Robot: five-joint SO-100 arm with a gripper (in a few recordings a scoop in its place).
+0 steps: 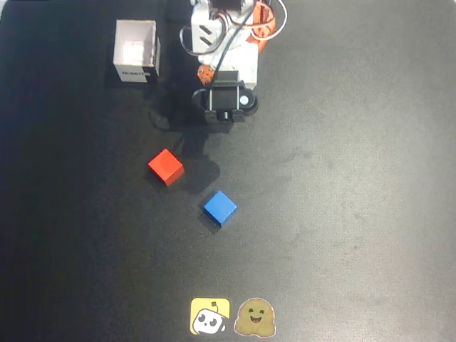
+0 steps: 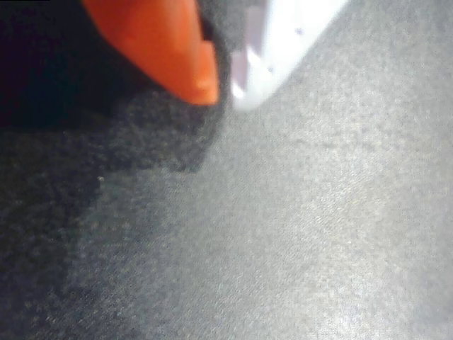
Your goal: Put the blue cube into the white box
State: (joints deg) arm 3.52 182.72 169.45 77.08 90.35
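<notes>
Orange and white gripper fingertips (image 2: 221,83) sit nearly together, holding nothing, above the black cloth table (image 1: 356,178). At its ten o'clock overhead stands the white thin-walled box (image 1: 135,51); at six o'clock, well apart, lies the small blue cube (image 1: 220,207).

A red cube (image 1: 166,167) and two cartoon stickers (image 1: 233,316) lie on the black table (image 1: 356,178).

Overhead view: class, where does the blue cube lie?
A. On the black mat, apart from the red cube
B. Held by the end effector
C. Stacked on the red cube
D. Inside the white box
A: the blue cube sits on the mat, apart from the red cube.
</notes>
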